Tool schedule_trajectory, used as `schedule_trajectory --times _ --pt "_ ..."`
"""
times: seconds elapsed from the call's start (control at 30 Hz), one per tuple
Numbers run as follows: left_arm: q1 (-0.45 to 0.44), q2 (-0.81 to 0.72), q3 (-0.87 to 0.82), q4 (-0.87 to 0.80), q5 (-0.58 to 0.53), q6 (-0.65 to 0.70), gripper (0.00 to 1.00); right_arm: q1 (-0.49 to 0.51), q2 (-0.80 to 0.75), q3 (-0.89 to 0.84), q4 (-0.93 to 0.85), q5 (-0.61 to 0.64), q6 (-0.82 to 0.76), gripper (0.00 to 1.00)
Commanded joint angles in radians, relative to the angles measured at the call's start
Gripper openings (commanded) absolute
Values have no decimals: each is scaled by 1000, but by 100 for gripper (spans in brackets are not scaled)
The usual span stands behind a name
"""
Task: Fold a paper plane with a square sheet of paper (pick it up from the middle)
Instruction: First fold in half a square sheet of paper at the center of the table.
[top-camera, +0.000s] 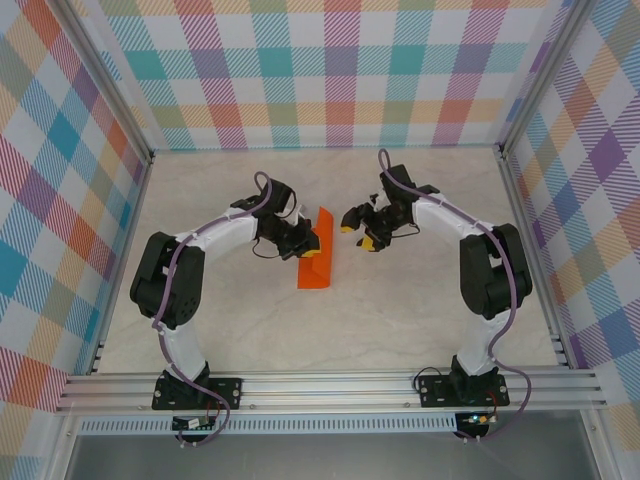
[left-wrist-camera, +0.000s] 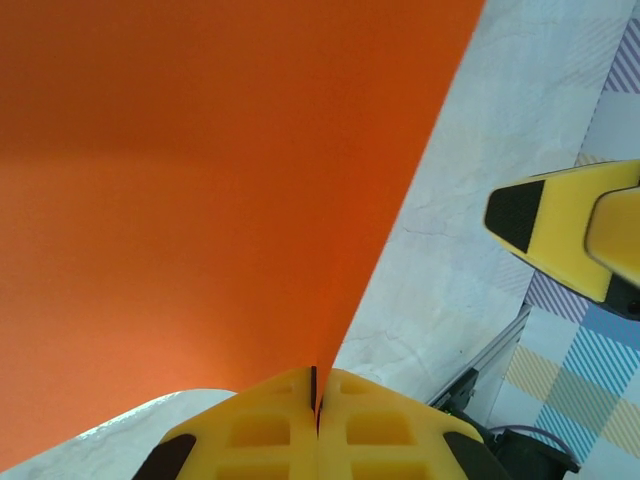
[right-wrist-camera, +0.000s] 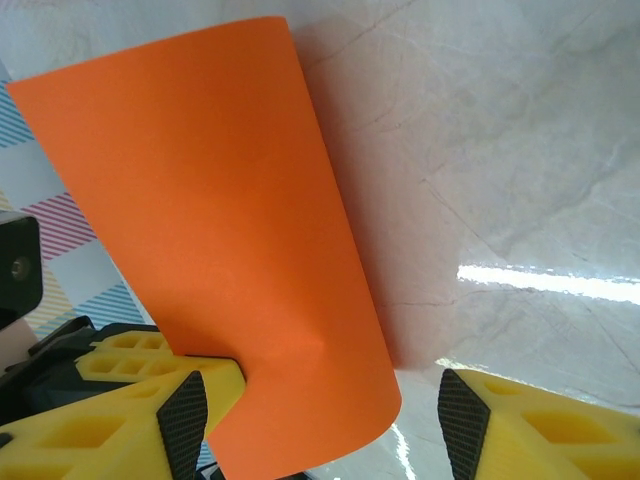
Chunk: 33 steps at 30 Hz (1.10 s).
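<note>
Square sheet of paper (top-camera: 318, 256) is what draws both arms to the middle of the pale marbled surface (top-camera: 400, 325). The bright orange sheet stands there on edge, bowed rather than flat, and its lower part seems to rest on the surface (whether a crease is set I cannot tell). It shows no dart shape, so I judge the folding to be at an early step.

The left tool (left-wrist-camera: 318, 398) is clamped tight on the sheet. Its yellow halves press together, and the paper rises straight out of the seam between them. Pinched this way, the thin sheet stands upright and firm enough for the other arm to work against.

The right tool (top-camera: 358, 236) sits just beside the sheet, apart from it, jaws spread wide and holding nothing. From its wrist camera, the sheet's lower corner lies ahead between the yellow fingers (right-wrist-camera: 540, 430). That stance would suit either a fresh grip or a push to press a fold.
</note>
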Motion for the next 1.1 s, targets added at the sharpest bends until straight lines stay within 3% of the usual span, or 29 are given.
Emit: schedule_trajectory --times 0.0,0.33,0.53,0.7,0.83,1.07 --pt "18 -14 10 -24 43 -12 4 3 1 28 -61 3 -13 66" --pt "3 -82 -183 138 -80 -47 3 6 64 -16 12 55 -115 57" --pt "-35 -91 -356 456 -54 -81 4 6 6 -168 162 120 -208 59" --pt "-100 -61 -410 627 -65 -149 4 9 -7 -306 296 29 -221 59" --pt "-168 -118 -371 563 -147 -108 6 9 -58 -378 300 13 -256 60" --pt "-186 -225 -331 426 -207 -128 5 9 -174 -443 247 95 -259 62"
